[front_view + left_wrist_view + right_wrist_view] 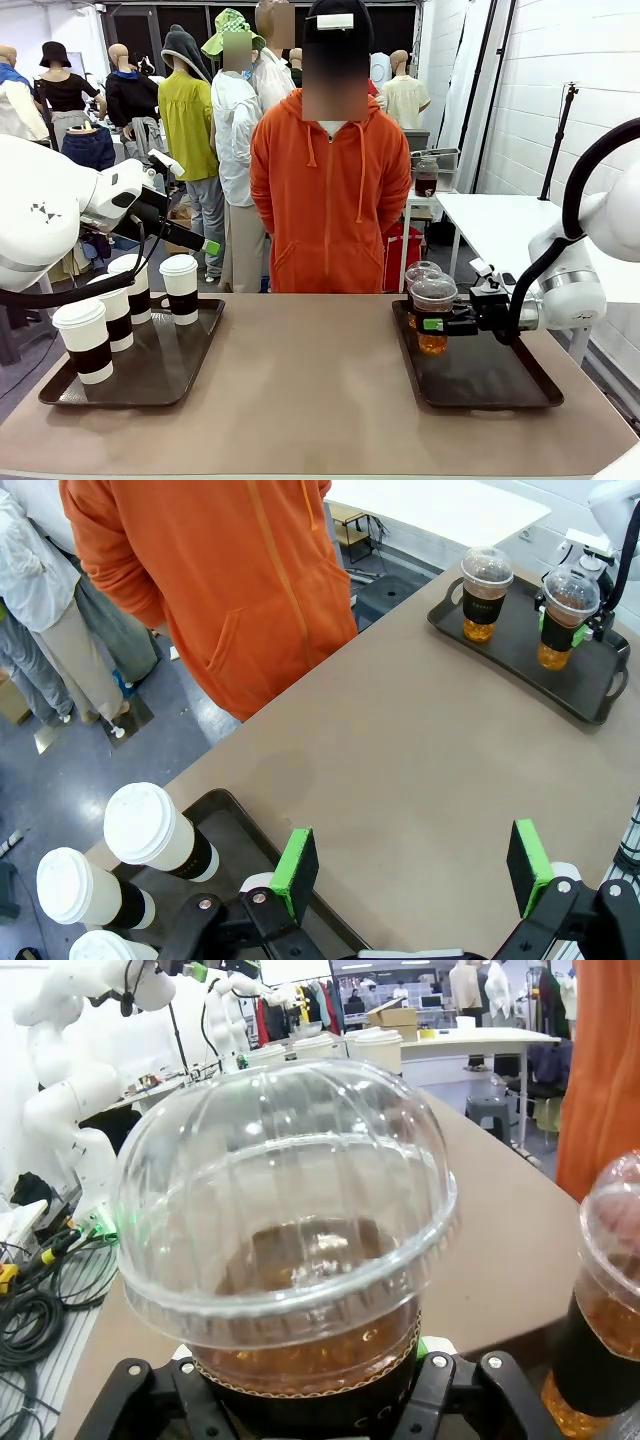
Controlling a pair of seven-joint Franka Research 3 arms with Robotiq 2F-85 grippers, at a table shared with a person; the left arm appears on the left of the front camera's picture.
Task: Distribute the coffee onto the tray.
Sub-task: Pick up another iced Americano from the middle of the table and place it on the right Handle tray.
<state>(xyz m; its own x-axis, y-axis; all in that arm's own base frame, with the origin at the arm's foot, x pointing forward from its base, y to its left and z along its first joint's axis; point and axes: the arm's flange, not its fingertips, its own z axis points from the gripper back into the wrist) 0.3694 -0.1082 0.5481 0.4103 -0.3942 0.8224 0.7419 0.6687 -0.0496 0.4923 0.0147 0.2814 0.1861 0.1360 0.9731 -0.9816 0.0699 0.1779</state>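
Brown surface (320, 390) carries two dark trays. Left tray (150, 385) holds four white cups (85, 340). Right gripper (440, 323), jaws clamped on a clear cup (433, 310), stands over right tray (480, 380) beside second clear cup (486, 592). Left gripper (410, 865) hangs, jaws wide, empty.

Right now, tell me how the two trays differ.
The left tray carries four white lidded paper cups with black sleeves; the right tray carries two clear dome-lidded cups of brown drink. The right gripper is shut on one cup on the right tray; the left gripper hangs open beside the left tray, holding nothing. Both trays are dark, rectangular and lie flat on the table.
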